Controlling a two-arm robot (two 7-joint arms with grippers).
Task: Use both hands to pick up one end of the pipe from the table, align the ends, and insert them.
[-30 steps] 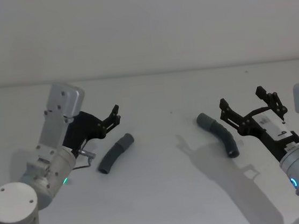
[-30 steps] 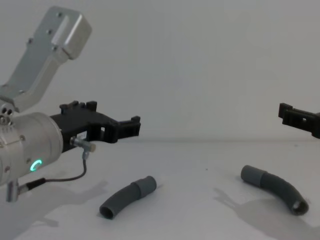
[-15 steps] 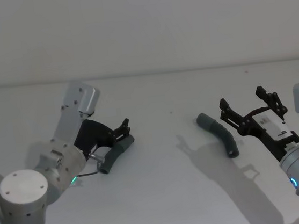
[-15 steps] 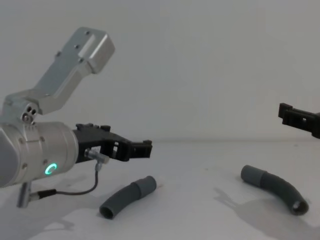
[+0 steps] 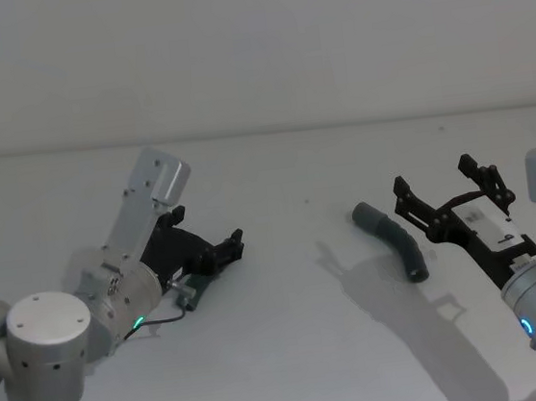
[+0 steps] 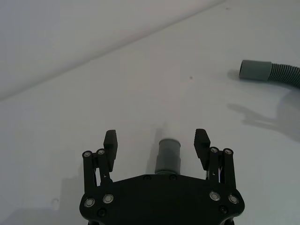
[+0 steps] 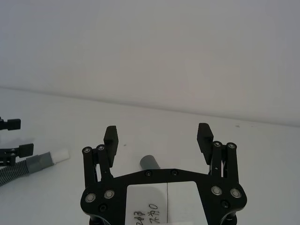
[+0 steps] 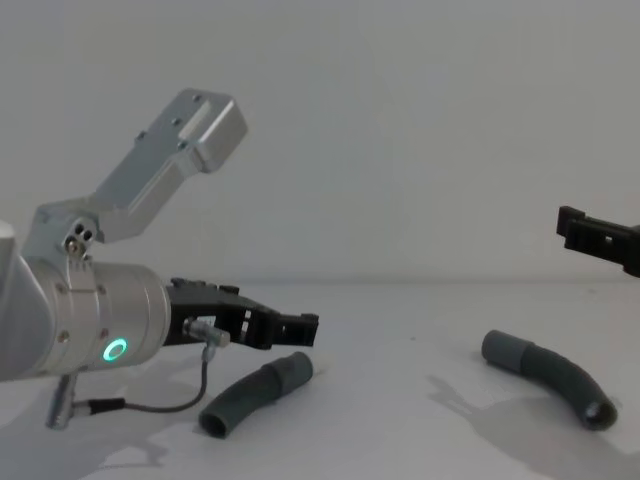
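Two curved dark ribbed pipe pieces lie on the white table (image 5: 295, 352). The left pipe piece (image 8: 255, 392) is mostly hidden under my left gripper (image 5: 227, 251) in the head view. That gripper (image 6: 156, 140) is open and low, its fingers either side of the piece's smooth end (image 6: 168, 154) without touching it. A pale tip (image 7: 60, 154) shows on that end. The right pipe piece (image 5: 394, 239) has a wider grey sleeve (image 5: 366, 214) at its far end. My right gripper (image 5: 451, 194) hangs open above and to the right of it, nothing between its fingers.
A pale grey wall (image 5: 251, 48) closes off the back of the table. A thin cable (image 8: 150, 403) loops under the left wrist near the table. Bare white surface lies between the two pipe pieces.
My left arm has swung forward and down, bringing its open gripper over the left pipe piece's smooth end. The right arm and both pipe pieces have not moved.
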